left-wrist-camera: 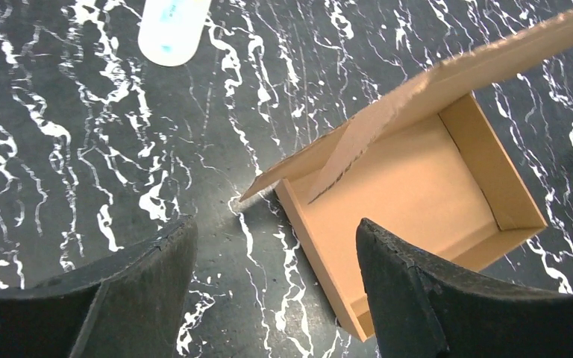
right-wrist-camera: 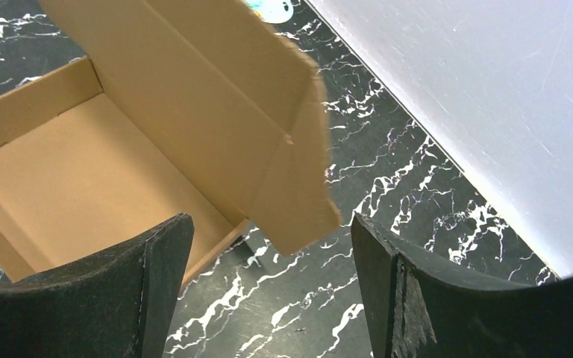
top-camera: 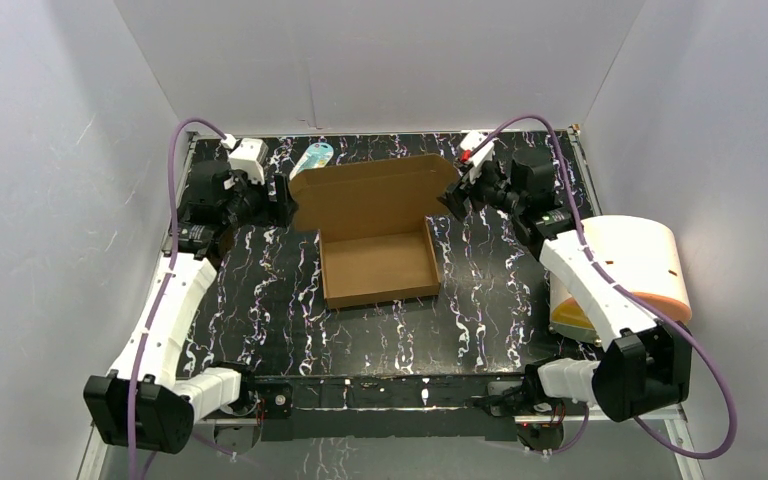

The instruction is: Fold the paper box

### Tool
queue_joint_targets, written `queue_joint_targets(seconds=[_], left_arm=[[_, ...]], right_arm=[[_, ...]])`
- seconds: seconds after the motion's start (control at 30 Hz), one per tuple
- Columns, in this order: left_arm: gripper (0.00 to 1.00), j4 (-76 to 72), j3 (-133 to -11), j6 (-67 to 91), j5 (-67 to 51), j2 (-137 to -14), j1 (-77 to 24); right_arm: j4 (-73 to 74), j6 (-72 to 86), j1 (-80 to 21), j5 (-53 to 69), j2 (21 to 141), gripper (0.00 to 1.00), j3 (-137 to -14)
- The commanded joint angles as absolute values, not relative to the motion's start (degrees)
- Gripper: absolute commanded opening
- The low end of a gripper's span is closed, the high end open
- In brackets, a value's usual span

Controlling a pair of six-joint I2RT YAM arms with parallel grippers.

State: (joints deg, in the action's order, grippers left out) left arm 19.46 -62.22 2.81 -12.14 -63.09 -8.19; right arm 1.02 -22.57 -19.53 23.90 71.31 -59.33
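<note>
The paper box [top-camera: 377, 264] is plain brown cardboard, formed into a shallow tray in the middle of the table. Its lid panel [top-camera: 370, 197] stands raised at the far side. My left gripper [top-camera: 284, 201] is open just left of the lid's left edge, not touching it. My right gripper [top-camera: 454, 200] is open just right of the lid's right edge. In the left wrist view the box [left-wrist-camera: 410, 194] lies ahead between my open fingers [left-wrist-camera: 142, 287]. In the right wrist view the lid's side flap [right-wrist-camera: 298, 186] hangs between my open fingers [right-wrist-camera: 157, 276].
A small white-and-blue oval item [top-camera: 312, 156] lies at the far edge behind the lid; it also shows in the left wrist view [left-wrist-camera: 170, 30]. A cream cylinder with an orange base [top-camera: 628, 272] lies at the right, under the right arm. White walls surround the table.
</note>
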Motion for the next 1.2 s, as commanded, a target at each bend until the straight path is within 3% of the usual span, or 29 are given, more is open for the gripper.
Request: queue_joint_targets(seconds=[0.0, 0.67, 1.17], left_arm=[[0.75, 18.6, -62.4, 0.6, -21.5, -65.2, -6.5], [0.74, 14.1, -63.4, -4.5, -35.6, -74.5, -0.8], [0.59, 11.9, -61.7, -4.7, -40.6, -76.1, -0.4]], right_arm=[[-3.8, -25.4, -15.7, 31.3, 72.3, 0.87, -59.3], [-8.4, -26.4, -10.7, 45.7, 83.5, 0.8, -60.7], [-9.0, -25.8, -10.6, 51.0, 87.5, 0.61, -62.5]])
